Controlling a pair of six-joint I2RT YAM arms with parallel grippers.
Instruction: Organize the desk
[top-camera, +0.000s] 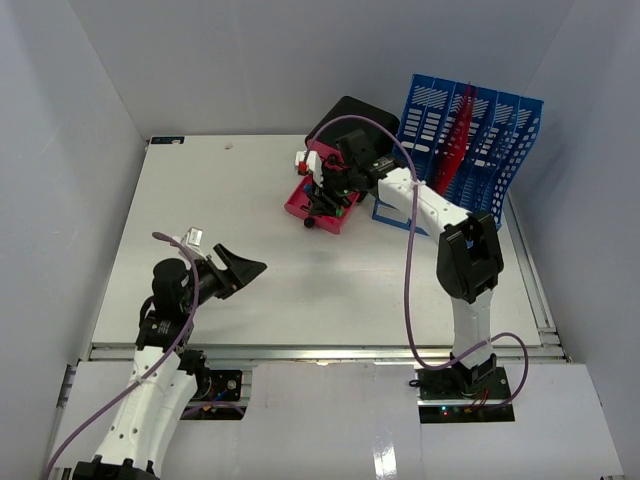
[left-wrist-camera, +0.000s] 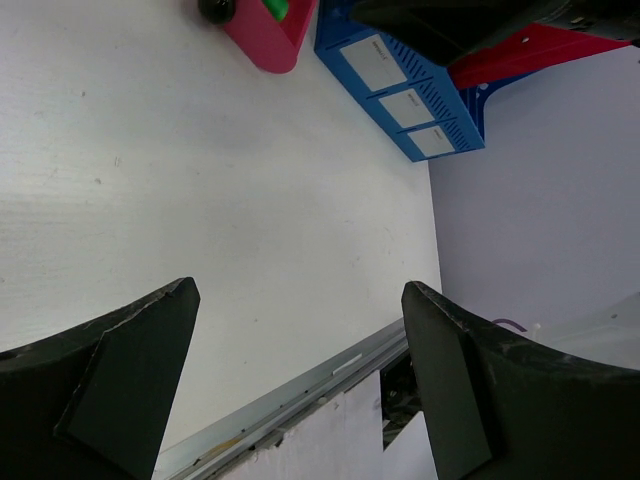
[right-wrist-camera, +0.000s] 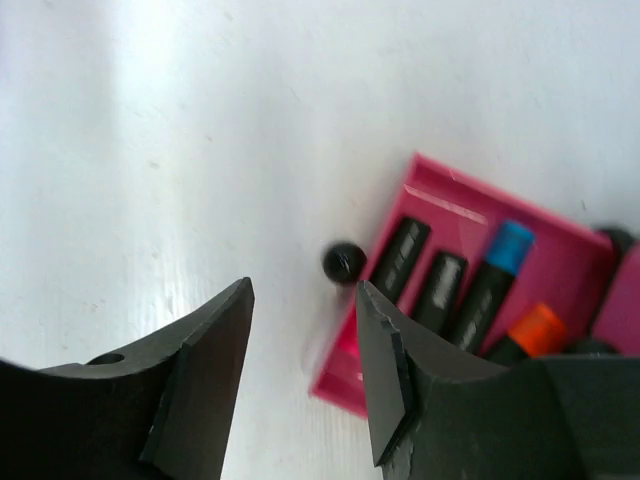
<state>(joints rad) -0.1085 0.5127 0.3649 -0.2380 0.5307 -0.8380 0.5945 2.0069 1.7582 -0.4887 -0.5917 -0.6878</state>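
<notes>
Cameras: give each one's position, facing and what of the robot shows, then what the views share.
Top external: above and behind the arms, looking down on the desk; both arms show.
Left wrist: low on the left arm, facing across the desk toward the blue rack; left gripper open at the bottom.
Right wrist: above the pink tray, looking down; right gripper fills the bottom.
Shared: all three show the tray.

Wide-spread left claw (left-wrist-camera: 300, 300) over the desk (left-wrist-camera: 200, 180), blue rack (left-wrist-camera: 400, 100) beyond
</notes>
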